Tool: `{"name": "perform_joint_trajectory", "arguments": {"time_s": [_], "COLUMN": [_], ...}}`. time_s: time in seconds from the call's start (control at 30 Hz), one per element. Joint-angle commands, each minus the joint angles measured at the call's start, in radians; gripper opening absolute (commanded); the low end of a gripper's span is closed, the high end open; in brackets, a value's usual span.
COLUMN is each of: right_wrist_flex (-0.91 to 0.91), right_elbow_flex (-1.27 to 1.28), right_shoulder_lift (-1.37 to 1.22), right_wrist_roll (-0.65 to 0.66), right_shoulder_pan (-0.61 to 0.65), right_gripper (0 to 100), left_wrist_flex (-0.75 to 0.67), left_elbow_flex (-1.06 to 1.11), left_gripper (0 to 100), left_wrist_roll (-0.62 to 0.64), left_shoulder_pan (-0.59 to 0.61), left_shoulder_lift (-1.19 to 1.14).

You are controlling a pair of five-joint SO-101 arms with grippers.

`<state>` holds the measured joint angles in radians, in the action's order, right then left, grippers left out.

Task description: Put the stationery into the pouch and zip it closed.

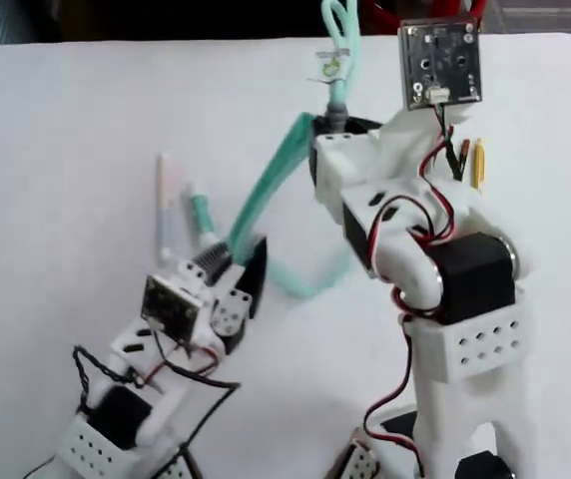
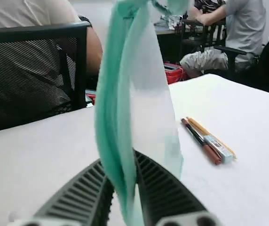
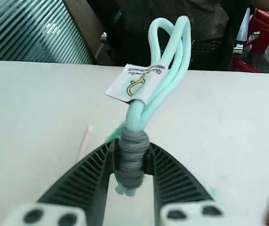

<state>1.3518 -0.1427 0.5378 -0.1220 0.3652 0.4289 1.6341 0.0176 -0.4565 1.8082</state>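
Clamped: pouch in left gripper, pull in right gripper; pens outside, beyond tips; risk of zipping empty.

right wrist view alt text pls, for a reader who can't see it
The right gripper is shut on the grey-wrapped end of a mint-green cord loop that carries a small white tag. Beyond it is a white table with a pale pen lying on it.

Throughout, white shells, black servos and red-black cables are seen; the left end effector and right end effector are ribbed black.
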Motion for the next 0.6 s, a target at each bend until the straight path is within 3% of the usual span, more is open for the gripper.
{"name": "perform_joint_trajectory", "arguments": {"time_s": [0.0,0.2,0.4,0.57], "right_wrist_flex": [-0.005,-0.010,-0.125,-0.140], "right_elbow_flex": [0.017,0.091,0.230,0.187], "right_shoulder_lift": [0.016,0.012,0.019,0.018], "right_wrist_roll": [0.002,0.058,0.064,0.063], "right_shoulder_pan": [-0.036,-0.097,-0.105,-0.096], "right_gripper": [1.8,1.8,1.8,1.8], "left_wrist_flex": [-0.034,0.210,0.221,0.213], "left_elbow_flex": [-0.080,-0.226,-0.181,-0.164], "left_gripper": [2,2,3,6], "left_wrist_roll": [-0.006,-0.011,-0.008,-0.011], "left_shoulder_pan": [0.117,0.085,-0.031,-0.124], "left_shoulder_lift": [0.013,0.013,0.013,0.013]}}
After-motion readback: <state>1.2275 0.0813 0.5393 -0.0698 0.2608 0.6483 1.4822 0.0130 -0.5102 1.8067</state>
